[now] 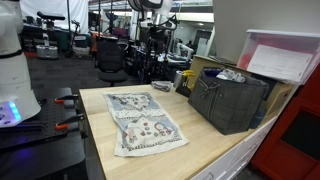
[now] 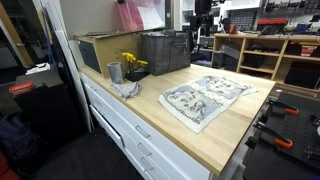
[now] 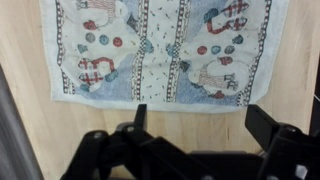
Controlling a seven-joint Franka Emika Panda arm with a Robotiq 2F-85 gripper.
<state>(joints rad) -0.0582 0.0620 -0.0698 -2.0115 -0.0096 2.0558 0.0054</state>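
Pale rectangular cloth printed with blue and red figures [image 3: 165,50], flat on light wooden tabletop [image 3: 30,110], just ahead of black gripper [image 3: 198,125], jaws spread apart, empty, cloth's long axis running side to side across the wrist view

Bare counter [image 1: 205,142] runs along both long sides of the flat towel [image 1: 140,122], so there's easy passage low over it. Beyond one long side the dark tote bag [image 1: 228,100] stands tall and blocks that way. A metal cup [image 2: 114,71] and a crumpled rag [image 2: 128,89] crowd beside it.
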